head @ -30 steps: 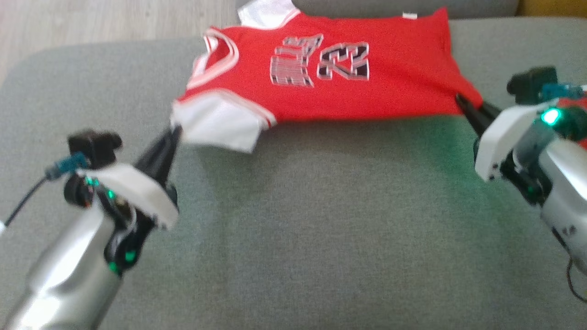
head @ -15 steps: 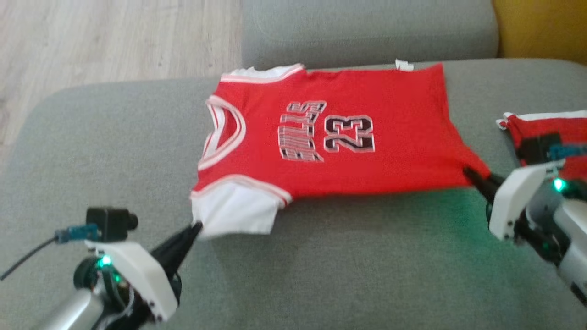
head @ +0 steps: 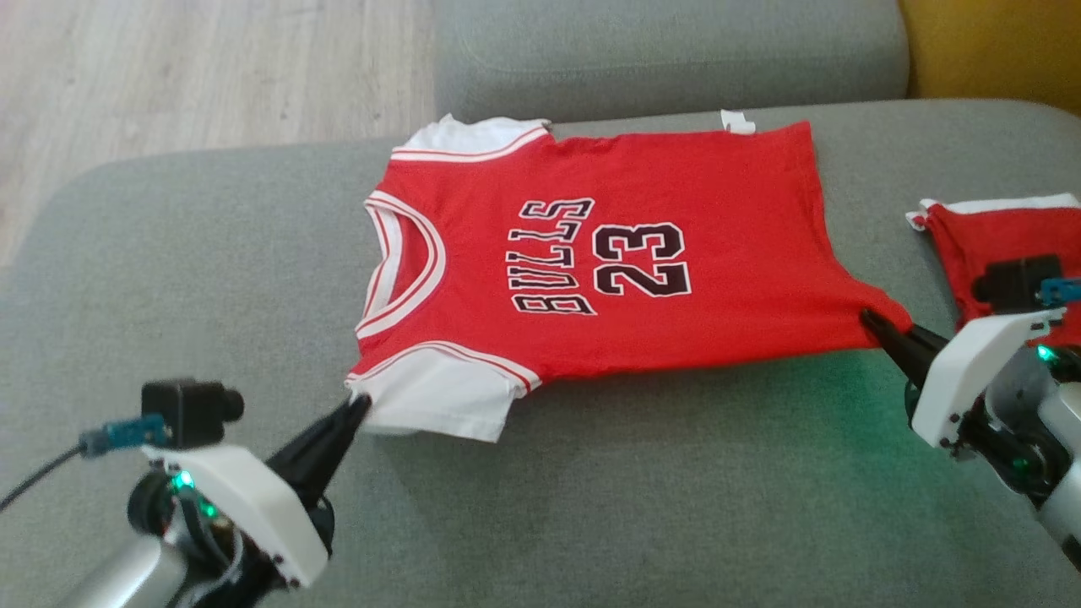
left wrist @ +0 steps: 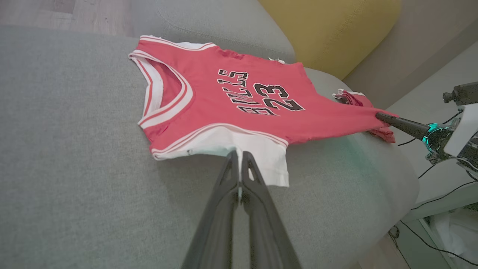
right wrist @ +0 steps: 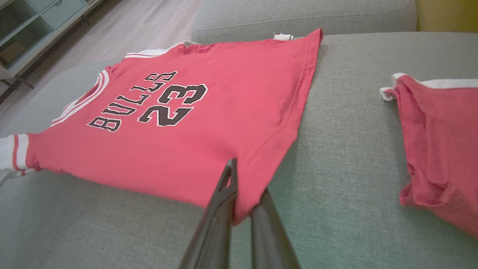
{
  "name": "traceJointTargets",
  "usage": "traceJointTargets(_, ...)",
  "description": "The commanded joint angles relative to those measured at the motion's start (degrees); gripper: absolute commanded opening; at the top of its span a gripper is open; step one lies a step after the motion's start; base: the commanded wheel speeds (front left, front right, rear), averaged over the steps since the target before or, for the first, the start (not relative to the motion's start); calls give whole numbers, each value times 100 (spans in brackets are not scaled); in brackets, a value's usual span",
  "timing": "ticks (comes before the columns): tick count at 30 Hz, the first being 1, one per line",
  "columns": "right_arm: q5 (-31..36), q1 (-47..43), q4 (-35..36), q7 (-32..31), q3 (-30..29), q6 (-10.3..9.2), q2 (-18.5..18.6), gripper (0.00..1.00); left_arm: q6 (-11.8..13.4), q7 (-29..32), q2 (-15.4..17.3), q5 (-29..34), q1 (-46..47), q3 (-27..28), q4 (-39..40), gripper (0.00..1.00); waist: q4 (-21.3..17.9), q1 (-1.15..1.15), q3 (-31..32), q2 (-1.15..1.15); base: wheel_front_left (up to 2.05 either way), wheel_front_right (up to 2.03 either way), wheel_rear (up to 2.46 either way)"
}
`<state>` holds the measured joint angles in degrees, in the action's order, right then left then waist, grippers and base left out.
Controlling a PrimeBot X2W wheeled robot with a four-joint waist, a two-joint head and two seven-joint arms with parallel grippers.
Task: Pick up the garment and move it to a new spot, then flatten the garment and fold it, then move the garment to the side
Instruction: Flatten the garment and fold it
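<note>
Red jersey (head: 676,211) reads "BULLS 23" in black — white-outlined.

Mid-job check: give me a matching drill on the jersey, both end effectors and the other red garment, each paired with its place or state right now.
Column one
1. jersey
2. left end effector
3. right end effector
4. second red garment

Column two
A. shut on a red hem corner
B. lying off to the right on the sofa
C. spread on the sofa, print up
D. shut on a white sleeve

Pairs: 1-C, 2-D, 3-A, 4-B
</note>
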<state>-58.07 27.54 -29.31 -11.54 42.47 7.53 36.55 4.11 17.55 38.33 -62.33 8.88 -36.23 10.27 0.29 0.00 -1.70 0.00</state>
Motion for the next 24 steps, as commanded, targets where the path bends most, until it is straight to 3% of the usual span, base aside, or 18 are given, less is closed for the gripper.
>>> traceJointTargets(1,66,48,168,32,-99,-4,73,0,3,-56,148,106,498,353,130,0,-32,0,-79,0,0,0,0)
traceJointTargets(11,456,425,193,-363,-609,-4,-294,0,-101,234,53,468,1497,276,-464,0,-108,0,-600,0,0,0,0)
traceJointTargets(24,1022,1307,-531,-845,-1086,-4,-950,0,-417,587,-344,1140,3428,45,-2207,0,-195,0,-1312,0,0,0,0)
